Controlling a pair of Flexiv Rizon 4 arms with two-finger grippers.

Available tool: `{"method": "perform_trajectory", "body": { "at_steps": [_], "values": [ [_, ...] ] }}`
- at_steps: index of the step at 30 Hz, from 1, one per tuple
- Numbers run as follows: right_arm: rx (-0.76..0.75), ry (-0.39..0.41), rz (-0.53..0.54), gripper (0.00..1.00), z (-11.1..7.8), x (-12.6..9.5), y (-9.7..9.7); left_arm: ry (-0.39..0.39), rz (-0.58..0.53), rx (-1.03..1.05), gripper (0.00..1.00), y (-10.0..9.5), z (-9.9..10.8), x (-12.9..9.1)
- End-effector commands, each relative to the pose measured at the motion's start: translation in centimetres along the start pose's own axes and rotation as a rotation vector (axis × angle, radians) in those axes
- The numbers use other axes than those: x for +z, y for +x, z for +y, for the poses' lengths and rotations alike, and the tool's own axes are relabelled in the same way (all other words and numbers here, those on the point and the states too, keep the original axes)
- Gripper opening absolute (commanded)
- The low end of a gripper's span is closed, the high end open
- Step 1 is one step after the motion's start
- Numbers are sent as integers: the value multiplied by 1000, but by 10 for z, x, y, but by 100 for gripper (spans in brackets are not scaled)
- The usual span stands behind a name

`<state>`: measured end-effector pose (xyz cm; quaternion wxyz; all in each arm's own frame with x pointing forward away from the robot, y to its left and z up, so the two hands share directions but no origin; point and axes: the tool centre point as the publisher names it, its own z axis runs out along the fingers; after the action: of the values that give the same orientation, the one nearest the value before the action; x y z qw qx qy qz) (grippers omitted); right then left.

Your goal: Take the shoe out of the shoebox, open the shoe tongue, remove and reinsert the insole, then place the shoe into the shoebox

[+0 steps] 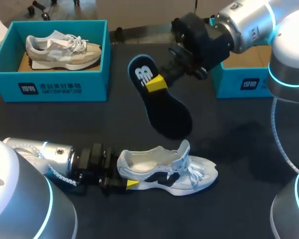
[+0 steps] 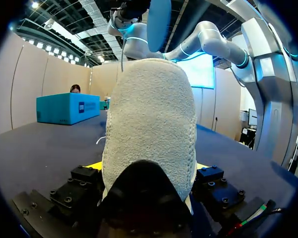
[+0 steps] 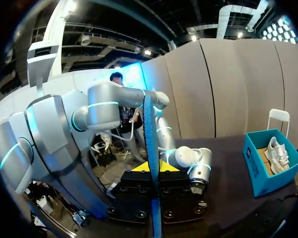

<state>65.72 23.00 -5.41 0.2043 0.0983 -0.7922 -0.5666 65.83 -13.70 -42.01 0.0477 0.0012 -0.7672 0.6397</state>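
White knit sneaker with a black side stripe (image 1: 167,172) stands on the black table (image 1: 239,199), toe pointing right, heel clamped in the left gripper (image 1: 125,175). Dark blue foam insole (image 1: 165,107) hangs over it, pinched by the right gripper (image 1: 157,82), its toe end nearest the tongue.

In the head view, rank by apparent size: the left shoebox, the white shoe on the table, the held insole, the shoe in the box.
1. left shoebox
2. white shoe
3. insole and boxed shoe look close in size. The insole is held up nearer the camera, so I won't rank them.
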Motion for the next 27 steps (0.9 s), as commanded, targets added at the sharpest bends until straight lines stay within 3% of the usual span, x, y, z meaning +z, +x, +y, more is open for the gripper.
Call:
{"method": "perform_trajectory", "body": {
  "at_steps": [1,10,27],
  "values": [
    [-17,2,-47,0,17,-11,21,-1,-2,-1,0,-2,4,0],
    [6,-89,-77,0,37,-16,44,-1,-2,-1,0,-2,4,0],
    [6,-89,-77,0,37,-16,44,-1,-2,-1,0,-2,4,0]
  ]
}}
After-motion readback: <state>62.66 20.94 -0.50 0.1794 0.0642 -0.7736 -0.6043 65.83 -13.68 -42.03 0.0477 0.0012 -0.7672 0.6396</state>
